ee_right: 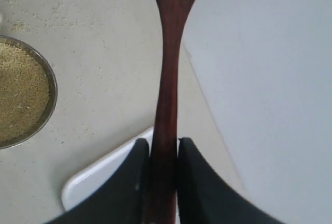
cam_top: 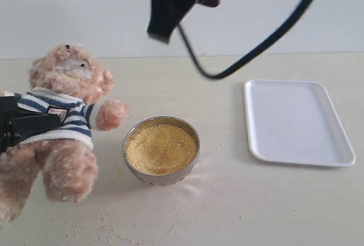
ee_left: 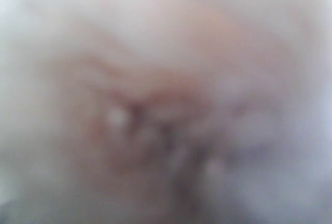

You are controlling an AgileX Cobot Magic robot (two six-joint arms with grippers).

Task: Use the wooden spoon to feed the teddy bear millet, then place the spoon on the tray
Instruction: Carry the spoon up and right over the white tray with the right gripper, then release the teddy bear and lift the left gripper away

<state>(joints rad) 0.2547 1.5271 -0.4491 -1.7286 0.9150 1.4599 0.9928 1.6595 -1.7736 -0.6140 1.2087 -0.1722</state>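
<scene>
At the left, the teddy bear [cam_top: 65,115] is seen held up off the table [cam_top: 227,206], its striped middle clasped by the left gripper [cam_top: 31,126]; only blurred fur is shown in the left wrist view. Just beside its paw, the millet [cam_top: 161,148] is heaped in a metal bowl [cam_top: 126,143], with loose grains [cam_top: 108,223] scattered in front. Above, the wooden spoon [ee_right: 168,53] is held in the air, its handle pinched between the fingers [ee_right: 129,182] of the right gripper [ee_right: 163,151]. At the right, the tray [cam_top: 296,121] is left bare.

Wooden spoon [ee_right: 166,79]: bowl beyond the edge
</scene>
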